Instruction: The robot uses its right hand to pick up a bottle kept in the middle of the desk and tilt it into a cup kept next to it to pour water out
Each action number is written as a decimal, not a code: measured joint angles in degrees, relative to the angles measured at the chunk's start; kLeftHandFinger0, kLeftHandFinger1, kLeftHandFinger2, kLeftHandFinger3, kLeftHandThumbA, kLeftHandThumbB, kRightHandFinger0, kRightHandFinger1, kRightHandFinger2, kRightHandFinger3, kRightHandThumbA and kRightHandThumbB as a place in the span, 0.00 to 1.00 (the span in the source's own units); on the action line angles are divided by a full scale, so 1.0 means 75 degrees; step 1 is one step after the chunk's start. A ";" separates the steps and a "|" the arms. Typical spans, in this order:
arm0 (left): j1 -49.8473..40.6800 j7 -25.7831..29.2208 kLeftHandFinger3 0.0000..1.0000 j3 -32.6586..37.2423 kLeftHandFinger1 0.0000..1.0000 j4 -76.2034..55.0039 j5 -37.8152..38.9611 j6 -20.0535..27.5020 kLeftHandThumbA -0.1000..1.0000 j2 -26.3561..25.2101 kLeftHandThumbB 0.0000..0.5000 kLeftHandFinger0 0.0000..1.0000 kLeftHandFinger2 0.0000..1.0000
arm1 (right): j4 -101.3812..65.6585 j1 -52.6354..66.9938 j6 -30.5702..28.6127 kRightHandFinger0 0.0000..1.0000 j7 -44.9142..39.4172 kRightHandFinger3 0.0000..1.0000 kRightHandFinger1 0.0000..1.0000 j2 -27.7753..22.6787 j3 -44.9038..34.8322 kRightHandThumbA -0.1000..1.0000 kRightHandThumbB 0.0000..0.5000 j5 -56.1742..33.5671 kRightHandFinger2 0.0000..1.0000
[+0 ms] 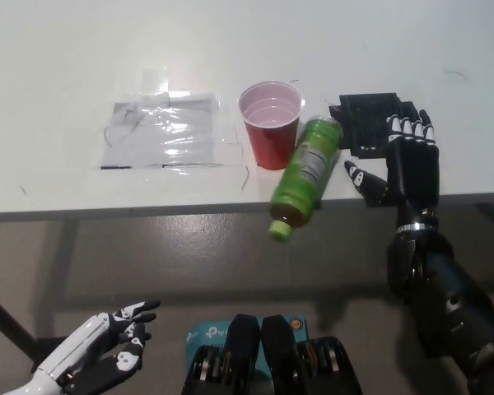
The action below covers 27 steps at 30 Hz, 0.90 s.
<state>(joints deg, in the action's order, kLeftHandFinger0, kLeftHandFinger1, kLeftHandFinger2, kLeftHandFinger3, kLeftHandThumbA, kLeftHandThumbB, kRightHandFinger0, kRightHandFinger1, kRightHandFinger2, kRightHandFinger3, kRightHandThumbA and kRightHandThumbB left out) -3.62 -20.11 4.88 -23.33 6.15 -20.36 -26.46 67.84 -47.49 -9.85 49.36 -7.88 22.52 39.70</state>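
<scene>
Toppled bottle [303, 176] beside open right hand [399, 160]

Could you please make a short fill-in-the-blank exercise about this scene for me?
1. The green bottle lies tipped over at the desk edge, its cap pointing ____ the robot.
2. The cup beside it is ____ in colour.
3. The right hand holds ____; its fingers are apart.
4. The left hand, resting low, is ____ in colour.

Missing words: toward; red; nothing; white

White left hand [99, 362]: wrist cut off by the bottom edge. Green bottle [303, 174]: label text too small to read.
</scene>
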 measured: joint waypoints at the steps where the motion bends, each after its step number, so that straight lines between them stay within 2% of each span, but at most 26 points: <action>1: 0.0000 0.0000 1.00 0.0001 0.96 0.0000 -0.0003 0.0007 0.71 0.0000 0.24 0.89 1.00 | -0.0003 0.0000 0.0008 1.00 0.0000 1.00 1.00 0.0000 0.0016 0.81 0.65 0.0000 1.00; 4: 0.0000 0.0000 1.00 0.0002 0.96 0.0000 -0.0013 0.0014 0.71 0.0001 0.22 0.90 1.00 | -0.0013 0.0000 0.0065 1.00 0.0000 1.00 1.00 -0.0001 0.0047 0.79 0.68 0.0001 1.00; 7: -0.0024 0.0005 1.00 -0.0001 0.97 -0.0008 -0.0028 0.0025 0.72 0.0020 0.21 0.89 1.00 | -0.0143 0.0005 0.0123 1.00 -0.0023 1.00 1.00 -0.0031 0.0091 0.87 0.69 0.0004 1.00; 10: -0.0105 0.0006 1.00 0.0000 0.96 -0.0016 -0.0050 0.0040 0.72 0.0085 0.22 0.89 1.00 | -0.0730 0.0080 0.0177 1.00 -0.0171 1.00 1.00 -0.0213 0.0122 0.83 0.71 0.0015 1.00; 11: -0.0123 0.0007 1.00 0.0001 0.95 -0.0017 -0.0065 0.0040 0.70 0.0097 0.20 0.88 1.00 | -0.1068 0.0144 0.0213 1.00 -0.0257 1.00 1.00 -0.0322 0.0122 0.76 0.71 0.0018 1.00; 14: -0.0174 0.0008 1.00 -0.0008 0.96 -0.0018 -0.0084 0.0037 0.70 0.0106 0.21 0.91 1.00 | -0.2094 0.0445 0.0268 1.00 -0.0531 1.00 1.00 -0.0648 0.0113 0.72 0.71 0.0014 1.00; 15: -0.0194 0.0008 1.00 -0.0015 0.96 -0.0018 -0.0085 0.0037 0.70 0.0106 0.19 0.91 1.00 | -0.2456 0.0588 0.0286 1.00 -0.0644 1.00 1.00 -0.0744 0.0106 0.75 0.70 0.0008 1.00; 18: -0.0205 0.0006 1.00 -0.0016 0.96 -0.0011 -0.0086 0.0035 0.70 0.0106 0.19 0.91 1.00 | -0.3485 0.1100 0.0335 1.00 -0.0991 1.00 1.00 -0.0987 0.0097 0.74 0.66 -0.0020 1.00; 20: -0.0205 0.0005 1.00 -0.0015 0.98 -0.0009 -0.0086 0.0034 0.68 0.0106 0.14 0.91 1.00 | -0.4142 0.1492 0.0371 1.00 -0.1223 1.00 1.00 -0.1134 0.0093 0.57 0.59 -0.0049 1.00; 21: -0.0206 0.0004 1.00 -0.0015 0.98 -0.0009 -0.0086 0.0032 0.68 0.0106 0.14 0.91 1.00 | -0.4436 0.1704 0.0399 1.00 -0.1352 1.00 1.00 -0.1200 0.0086 0.57 0.59 -0.0071 1.00; 22: -0.0207 0.0004 1.00 -0.0014 0.98 -0.0008 -0.0086 0.0030 0.68 0.0106 0.14 0.91 1.00 | -0.4763 0.1884 0.0427 1.00 -0.1469 1.00 1.00 -0.1273 0.0078 0.50 0.55 -0.0089 1.00; 24: -0.0205 0.0004 1.00 -0.0012 0.98 -0.0008 -0.0086 0.0028 0.68 0.0107 0.14 0.90 1.00 | -0.5309 0.2237 0.0483 1.00 -0.1704 1.00 1.00 -0.1416 0.0051 0.50 0.55 -0.0123 1.00; 25: -0.0206 0.0004 1.00 -0.0013 0.98 -0.0007 -0.0086 0.0027 0.68 0.0106 0.13 0.90 1.00 | -0.5646 0.2424 0.0520 1.00 -0.1849 1.00 1.00 -0.1494 0.0028 0.45 0.52 -0.0147 1.00; 27: -0.0206 0.0004 1.00 -0.0014 0.97 -0.0007 -0.0086 0.0026 0.67 0.0106 0.15 0.91 1.00 | -0.6205 0.2755 0.0587 1.00 -0.2089 1.00 1.00 -0.1640 -0.0026 0.45 0.52 -0.0209 1.00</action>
<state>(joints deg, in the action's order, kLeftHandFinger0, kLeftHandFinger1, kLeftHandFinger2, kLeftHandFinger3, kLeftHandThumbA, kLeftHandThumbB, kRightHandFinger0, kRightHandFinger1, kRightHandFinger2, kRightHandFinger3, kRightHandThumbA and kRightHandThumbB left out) -5.17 -20.08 4.78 -23.38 5.50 -20.16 -25.66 21.30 -26.83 -5.45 33.69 -20.17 22.32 38.13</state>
